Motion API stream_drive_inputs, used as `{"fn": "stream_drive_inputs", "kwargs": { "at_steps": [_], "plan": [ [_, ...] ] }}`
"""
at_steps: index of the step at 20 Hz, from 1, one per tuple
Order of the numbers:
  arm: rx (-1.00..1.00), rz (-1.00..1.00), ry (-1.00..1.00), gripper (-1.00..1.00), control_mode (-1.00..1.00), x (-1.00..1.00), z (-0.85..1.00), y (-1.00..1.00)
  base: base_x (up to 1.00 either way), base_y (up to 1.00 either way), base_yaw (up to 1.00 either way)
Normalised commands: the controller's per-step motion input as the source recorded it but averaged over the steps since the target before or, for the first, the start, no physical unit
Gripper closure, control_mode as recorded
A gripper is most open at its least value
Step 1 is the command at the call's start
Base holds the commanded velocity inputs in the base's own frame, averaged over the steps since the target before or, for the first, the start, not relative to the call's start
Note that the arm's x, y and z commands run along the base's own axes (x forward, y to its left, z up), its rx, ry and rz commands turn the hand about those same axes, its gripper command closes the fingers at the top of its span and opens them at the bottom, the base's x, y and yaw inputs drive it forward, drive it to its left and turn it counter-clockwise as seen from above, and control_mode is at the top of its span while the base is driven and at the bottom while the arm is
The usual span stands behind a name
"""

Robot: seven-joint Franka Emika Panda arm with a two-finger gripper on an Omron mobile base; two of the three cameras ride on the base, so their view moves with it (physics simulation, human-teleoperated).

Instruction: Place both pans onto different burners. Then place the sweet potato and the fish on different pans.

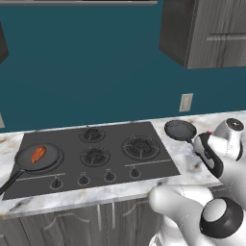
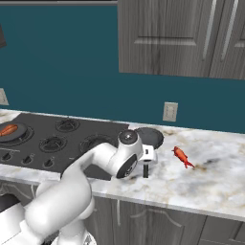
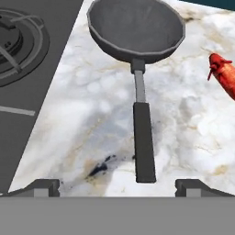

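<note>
The marbled surface [image 3: 92, 119] stretches out under the tool, with the black cooktop [image 1: 115, 166] set into it off to the tool's left. On the cooktop's far-left burner, well away from the tool, one pan [image 1: 38, 157] already sits with a dull orange piece in it, which I take for the sweet potato [image 1: 38, 154]. The second pan [image 3: 135, 30] lies on the surface directly ahead of the tool, just beside the cooktop's right edge and not yet on a burner, its long handle [image 3: 143, 137] running straight back toward the tool and ending between the two fingertips. The fish [image 3: 224, 73], bright red-orange, lies on the surface to the tool's right, near that pan but apart from it. The tool [image 3: 117, 186] hangs above the handle's end with its jaws spread wide and nothing between them. The step in hand looks like fetching the second pan: the next move calls for lowering over the handle, closing on it, then carrying the pan left onto a free burner, likely the large near one [image 1: 141, 146], keeping it level, before turning to the fish.
</note>
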Motion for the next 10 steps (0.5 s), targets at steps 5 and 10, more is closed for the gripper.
{"fn": "stream_drive_inputs", "kwargs": {
  "at_steps": [5,10],
  "plan": [
    [0.00,0.00,0.01,-1.00,-1.00,0.36,-0.15,-0.17,0.00,0.00,0.00],
    [0.00,0.00,0.03,-1.00,-1.00,0.31,-0.21,-0.19,0.00,0.00,0.00]
  ]
}}
